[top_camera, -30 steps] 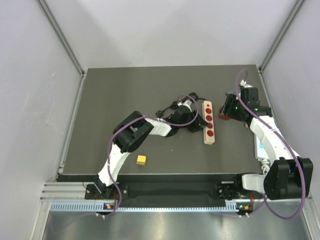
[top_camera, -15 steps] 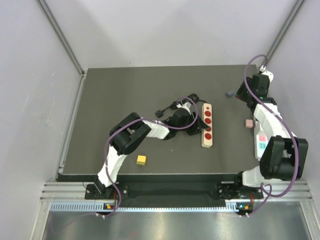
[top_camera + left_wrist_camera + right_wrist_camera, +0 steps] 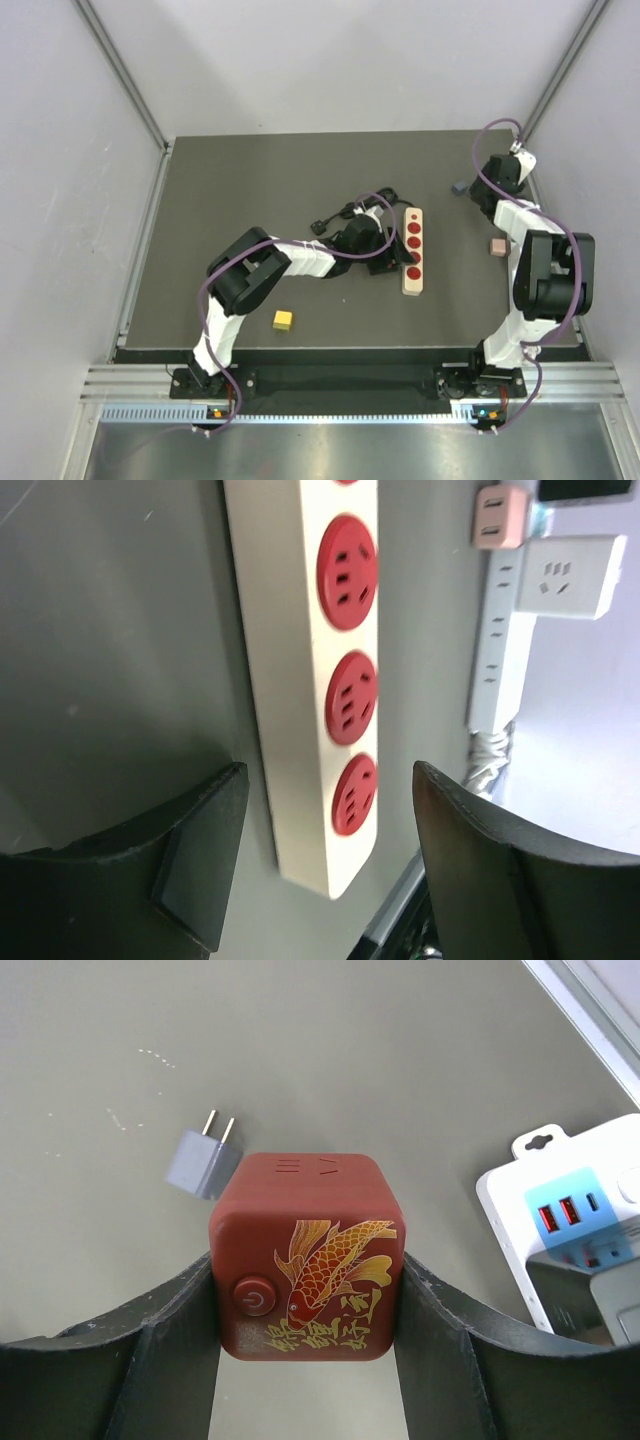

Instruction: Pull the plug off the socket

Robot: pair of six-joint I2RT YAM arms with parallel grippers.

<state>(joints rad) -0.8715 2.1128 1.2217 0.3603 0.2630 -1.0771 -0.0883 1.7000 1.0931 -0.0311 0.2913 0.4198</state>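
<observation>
The right gripper (image 3: 305, 1265) pinches the red cube plug (image 3: 306, 1215) between its fingers (image 3: 165, 1355), at the far right of the dark surface (image 3: 250, 180). The plug is well apart from the cream socket strip (image 3: 413, 250) in the middle. A small grey adapter (image 3: 203, 1161) lies just beyond the plug. The left gripper (image 3: 328, 780) sits beside the strip, fingers (image 3: 200, 855) spread, touching nothing.

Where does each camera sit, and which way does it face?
Top external: above and behind the bases, looking down on the table; both arms show.
Left wrist: on the left arm, facing the power strip; its fingers show.
Right wrist: on the right arm, facing the red cube between its fingers.
Shared: top and left wrist both show the power strip.
</observation>
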